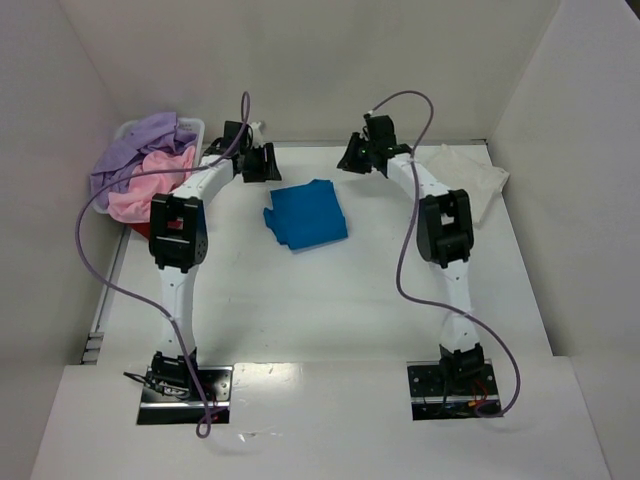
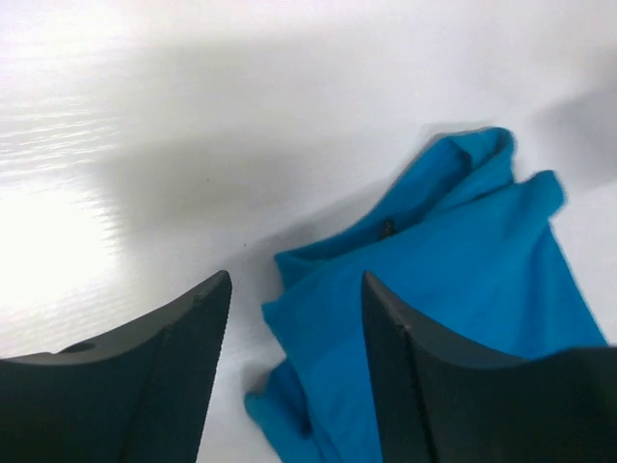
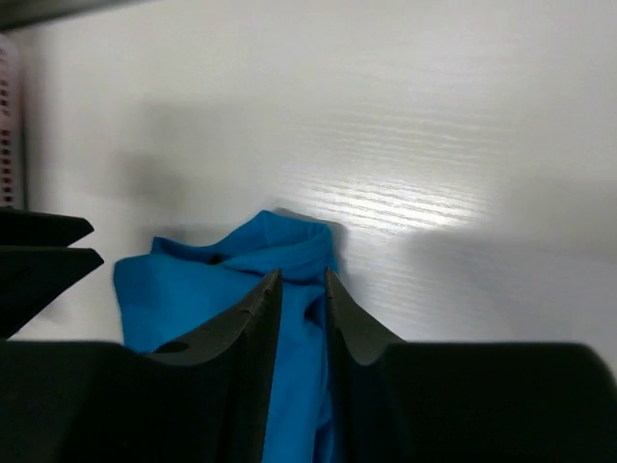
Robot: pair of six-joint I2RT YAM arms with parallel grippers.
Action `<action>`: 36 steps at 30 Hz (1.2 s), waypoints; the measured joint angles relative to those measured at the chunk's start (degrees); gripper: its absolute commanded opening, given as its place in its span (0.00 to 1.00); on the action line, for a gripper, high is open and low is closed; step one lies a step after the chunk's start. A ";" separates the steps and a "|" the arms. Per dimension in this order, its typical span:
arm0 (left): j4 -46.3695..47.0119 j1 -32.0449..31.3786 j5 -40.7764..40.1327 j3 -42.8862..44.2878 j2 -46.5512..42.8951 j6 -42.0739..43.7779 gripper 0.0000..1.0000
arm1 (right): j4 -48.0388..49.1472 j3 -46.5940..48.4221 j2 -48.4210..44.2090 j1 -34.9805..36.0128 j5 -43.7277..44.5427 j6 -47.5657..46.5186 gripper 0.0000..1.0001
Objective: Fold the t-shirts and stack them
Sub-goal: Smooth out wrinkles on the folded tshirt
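Left gripper (image 2: 296, 280) gapes, right gripper (image 3: 302, 275) barely parted, both empty; only overhead shows the white t-shirt (image 1: 470, 175).

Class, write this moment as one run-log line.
blue t-shirt: roughly folded, centre | left jaws: open, empty | right jaws: narrowly open, empty | white t-shirt: far right | basket: lavender t-shirt, pink t-shirt

Blue shirt (image 1: 306, 214) folded, flat on mid-bench (image 1: 330, 300). White shirt (image 1: 465, 172) folded, far right. Lavender shirt (image 1: 140, 145) and pink shirt (image 1: 150, 192) heaped in basket (image 1: 196, 125), far left.
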 measured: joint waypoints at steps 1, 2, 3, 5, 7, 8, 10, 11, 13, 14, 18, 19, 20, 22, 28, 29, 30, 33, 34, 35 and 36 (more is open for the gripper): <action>-0.46 0.28 0.13 -0.04 -0.94 0.11 0.68 | 0.28 -1.73 -2.29 -0.28 0.26 -0.13 0.33; -0.92 0.44 0.31 -0.24 -2.14 0.31 0.68 | 0.46 -4.00 -5.05 -0.66 0.42 -0.17 0.33; -0.81 0.48 0.55 -1.03 -3.82 0.55 0.68 | 0.52 -6.75 -8.48 -1.03 0.48 -0.22 0.33; -1.07 -0.02 1.27 -3.67 -8.39 1.31 0.68 | 2.25 -12.81 -15.37 -1.38 0.48 -0.13 0.18; -0.83 -1.22 2.99 -6.54 -13.46 1.55 0.65 | 4.02 -19.34 -22.64 -1.36 0.04 0.46 0.08; -0.28 -2.03 4.20 -8.15 -15.89 1.53 0.62 | 5.49 -23.12 -26.25 -1.27 -0.31 0.90 0.05; 0.37 -3.98 6.75 -11.06 -20.22 1.40 0.54 | 7.67 -29.77 -32.28 -1.18 -1.46 1.97 0.00; 0.90 -5.14 7.78 -12.31 -21.75 1.31 0.51 | 9.16 -33.05 -34.75 -1.18 -2.14 2.43 0.00; 2.60 -7.37 9.11 -15.32 -23.98 1.14 0.44 | 11.10 -38.64 -37.66 -0.90 -3.30 3.28 0.00; 3.13 -8.41 9.64 -16.83 -24.52 0.94 0.37 | 11.89 -41.00 -38.14 -0.68 -3.74 3.56 0.00; 5.31 -11.17 10.80 -25.16 -24.68 -0.96 0.25 | 12.35 -47.19 -36.46 1.36 -5.20 4.52 0.00; 5.66 -11.30 10.78 -27.71 -24.68 -1.75 0.23 | 12.44 -48.02 -35.69 1.99 -5.53 4.70 0.00; 6.10 -11.28 10.69 -30.53 -24.68 -2.34 0.22 | 12.48 -48.70 -34.93 2.73 -5.77 4.81 0.00; 6.36 -11.06 10.05 -35.39 -24.68 -3.58 0.20 | 12.50 -49.27 -33.35 4.00 -6.29 5.05 0.00; 6.69 -10.73 9.09 -41.09 -24.48 -6.45 0.17 | 13.99 -49.13 -27.91 6.19 -7.19 5.14 0.00; 7.15 -10.73 9.01 -41.09 -24.35 -6.58 0.16 | 13.88 -49.13 -26.91 6.29 -6.99 5.01 0.00; 7.56 -10.73 8.96 -41.09 -24.13 -6.75 0.16 | 13.60 -49.13 -26.03 6.32 -6.67 4.87 0.00; 8.07 -10.73 8.26 -41.20 -23.39 -7.52 0.16 | 12.96 -49.13 -24.61 6.32 -5.11 4.50 0.00; 8.15 -10.73 7.91 -41.48 -23.28 -7.72 0.16 | 12.83 -49.16 -24.61 6.32 -4.63 4.50 0.00; 8.13 -10.73 7.50 -41.86 -23.23 -7.80 0.16 | 12.81 -49.16 -24.70 6.36 -3.87 4.39 0.00; 8.00 -10.75 7.15 -42.16 -23.23 -7.85 0.16 | 12.83 -49.16 -24.76 6.36 -3.32 4.31 0.00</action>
